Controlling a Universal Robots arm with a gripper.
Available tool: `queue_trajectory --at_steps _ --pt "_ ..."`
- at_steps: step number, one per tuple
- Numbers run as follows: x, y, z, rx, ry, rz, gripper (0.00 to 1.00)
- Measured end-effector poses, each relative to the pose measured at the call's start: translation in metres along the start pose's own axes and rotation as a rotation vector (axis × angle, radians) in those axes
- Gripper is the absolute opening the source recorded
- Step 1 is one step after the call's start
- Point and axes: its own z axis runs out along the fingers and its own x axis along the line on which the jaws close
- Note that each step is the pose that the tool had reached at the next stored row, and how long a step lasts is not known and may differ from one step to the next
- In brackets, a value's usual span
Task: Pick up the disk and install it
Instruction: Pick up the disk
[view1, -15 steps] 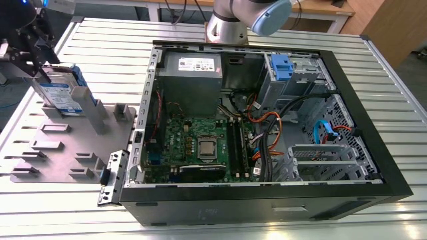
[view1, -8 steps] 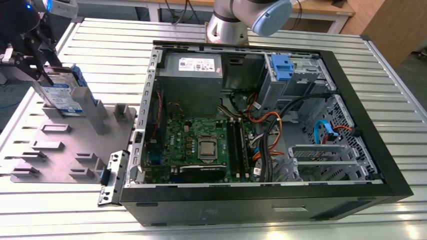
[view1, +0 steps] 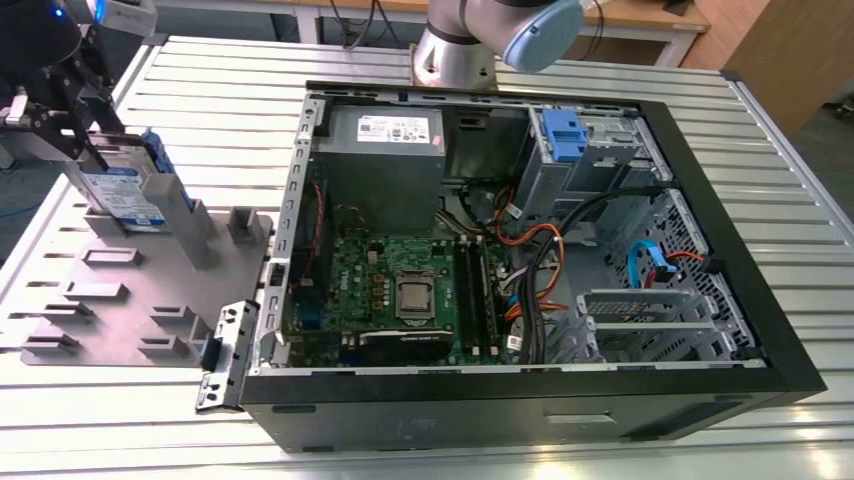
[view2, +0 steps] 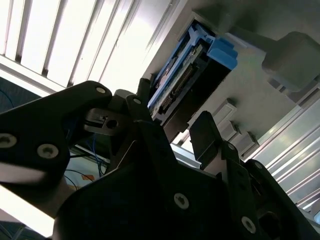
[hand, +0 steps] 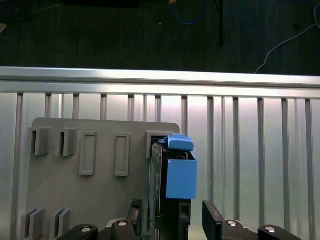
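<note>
The disk (view1: 123, 190) stands on edge in a slot of the grey fixture plate (view1: 127, 300) at the exterior view's left. It is silver with a blue-and-white label and blue side rails. My black gripper (view1: 83, 135) hangs over its upper end. In both wrist views the disk (hand: 179, 180) (view2: 176, 82) lies between my two fingers. The gripper (hand: 173, 206) (view2: 170, 110) is open: one finger (hand: 212, 217) stands apart from the blue rail, and the other finger (view2: 139, 102) is close against the disk's opposite face.
The open computer case (view1: 400, 420) lies on the slatted table to the exterior view's right of the fixture plate. A grey power-supply box (view1: 380, 135) and a drive cage with a blue tab (view1: 561, 135) sit inside it. The arm's base (view1: 461, 55) stands behind the case.
</note>
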Motion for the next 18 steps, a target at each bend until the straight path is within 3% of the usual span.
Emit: queue_trajectory --at_steps 3,4,18 --pt "-0.0001 0.0 0.0 0.0 0.0 0.0 0.58" --pt "-0.0001 0.0 0.0 -0.0001 0.0001 0.0 0.51" --pt "-0.0005 0.0001 -0.0027 0.0 0.0 0.0 0.49"
